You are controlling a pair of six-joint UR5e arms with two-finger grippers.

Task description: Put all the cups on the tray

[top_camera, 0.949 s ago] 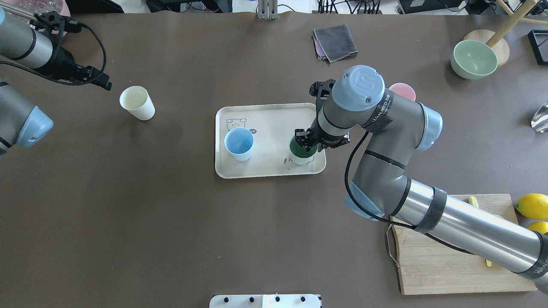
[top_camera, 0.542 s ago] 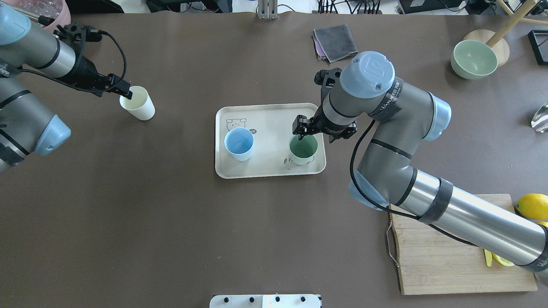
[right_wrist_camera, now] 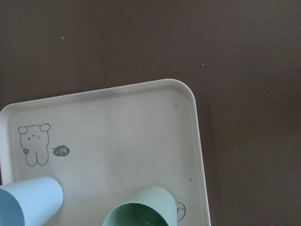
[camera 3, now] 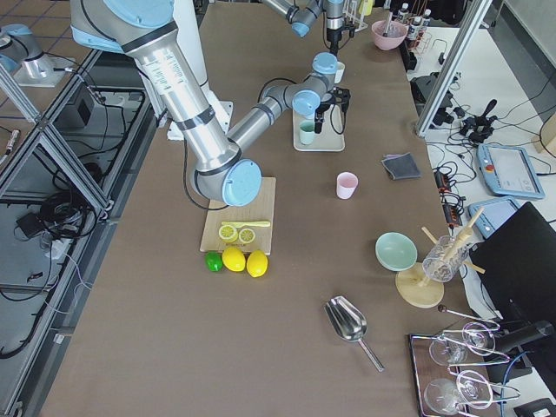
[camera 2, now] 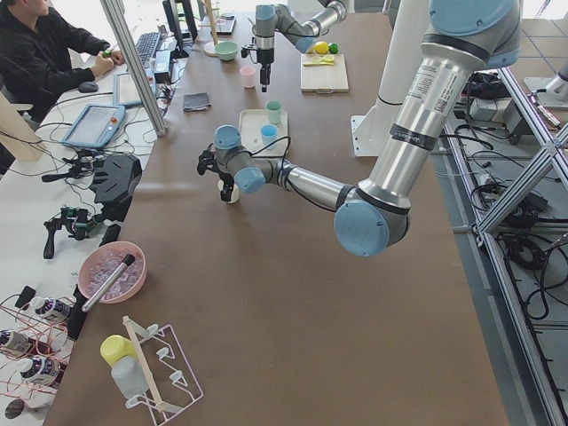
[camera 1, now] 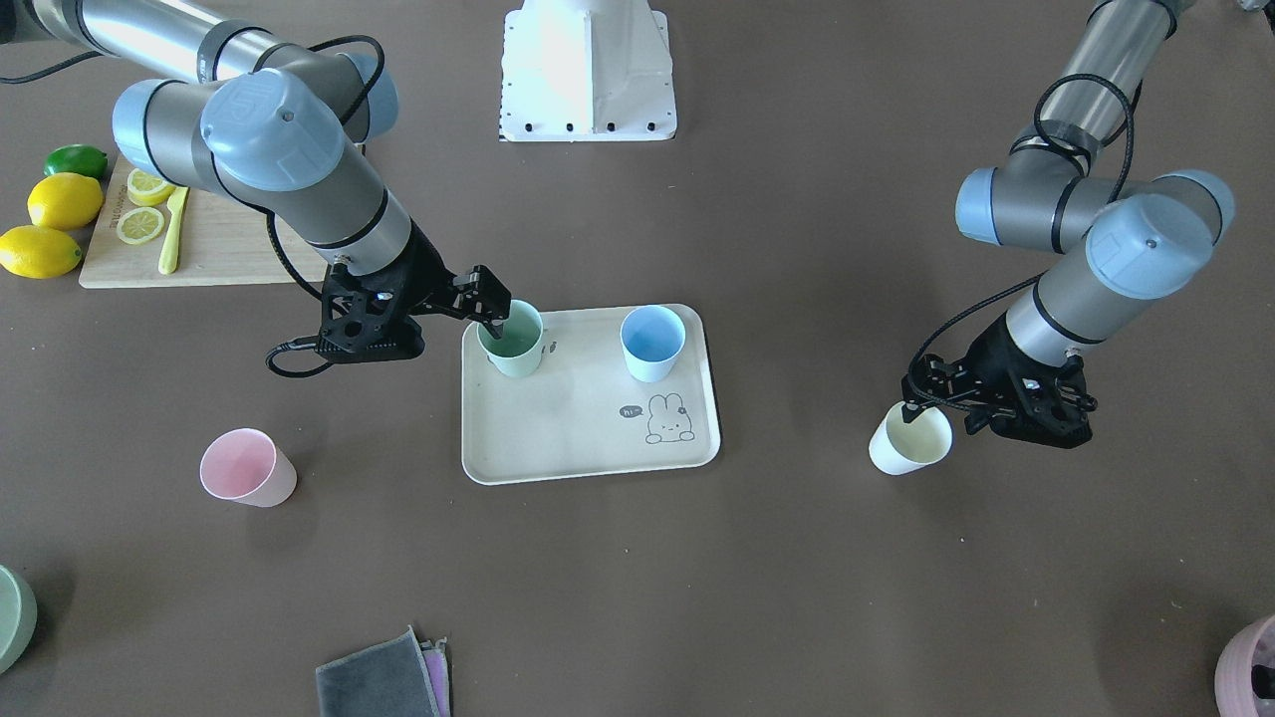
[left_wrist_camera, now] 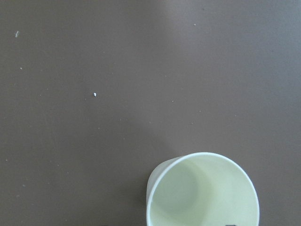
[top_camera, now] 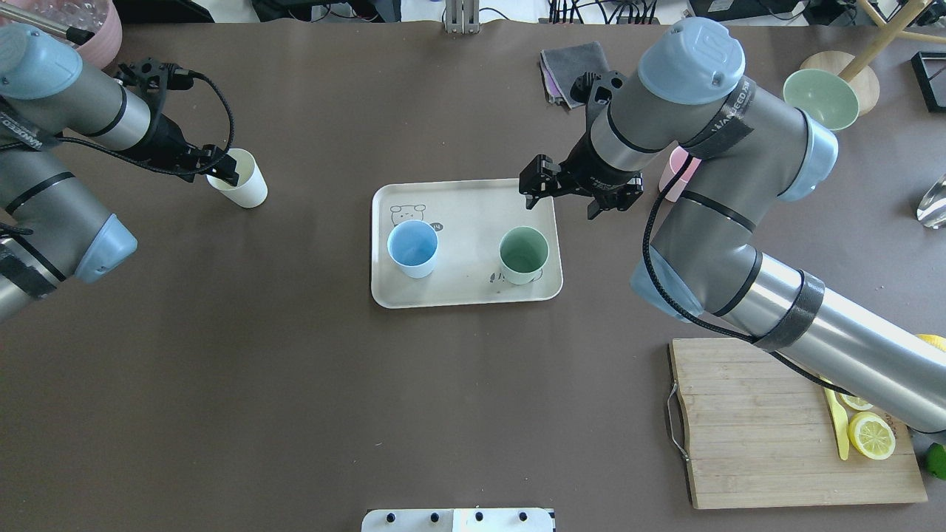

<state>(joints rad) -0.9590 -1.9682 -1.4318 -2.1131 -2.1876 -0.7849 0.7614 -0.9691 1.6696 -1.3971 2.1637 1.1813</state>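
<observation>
The cream tray holds the blue cup and the mint green cup, both upright. My right gripper is open and empty, raised over the tray's far right corner, apart from the green cup. The pink cup stands on the table beyond the tray, partly hidden by my right arm in the overhead view. The cream-yellow cup stands on the table at the left. My left gripper is open at its rim, one finger over the mouth. The left wrist view shows this cup at the bottom edge.
A wooden cutting board with lemon slices and a yellow knife lies at the near right. A sage-green bowl and a grey cloth sit at the far side. A mauve-pink vessel is at the far left corner.
My right gripper let go of the green cup, opened and drew back up toward the tray's far corner. My left arm swung in and lowered its gripper to the cream-yellow cup's rim.
</observation>
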